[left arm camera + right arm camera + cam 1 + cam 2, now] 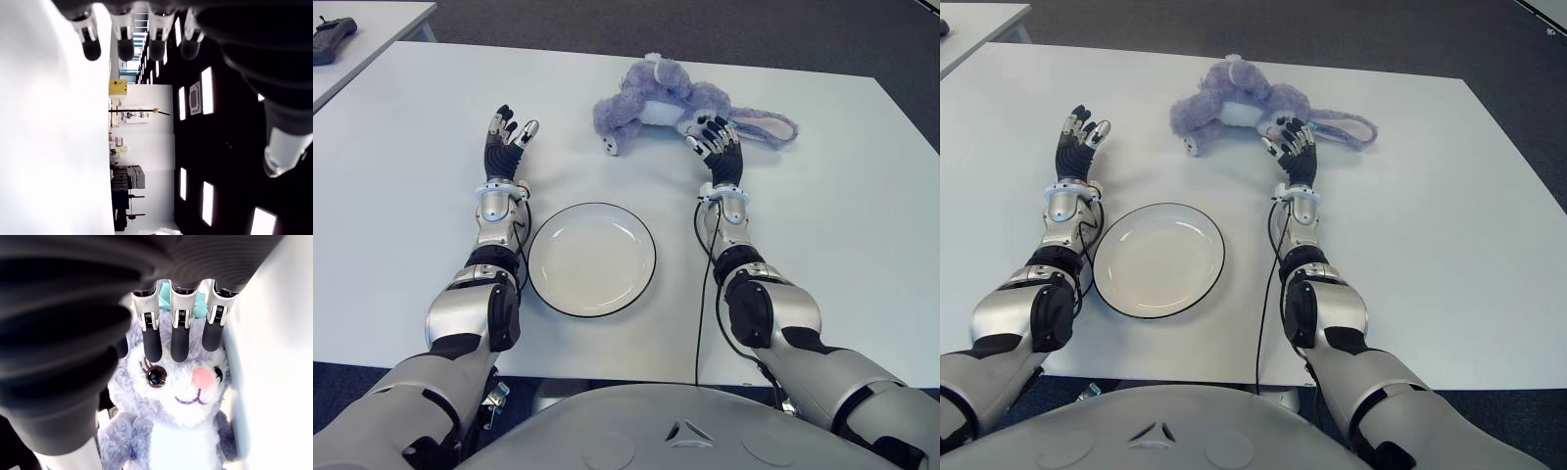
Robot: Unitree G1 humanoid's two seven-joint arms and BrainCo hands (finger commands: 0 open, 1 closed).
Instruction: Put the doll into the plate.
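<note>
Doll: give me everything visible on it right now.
The doll is a plush rabbit in lavender-grey fur with a white belly and muzzle, pink nose, stitched smile, dark glossy eyes and long ears with pale pink lining. It lies on its side on the white table, beyond the empty plate, ears stretched toward the robot's right. The right hand is at its head with fingers extended over the face, not closed on it; whether they touch the fur cannot be told.
</note>
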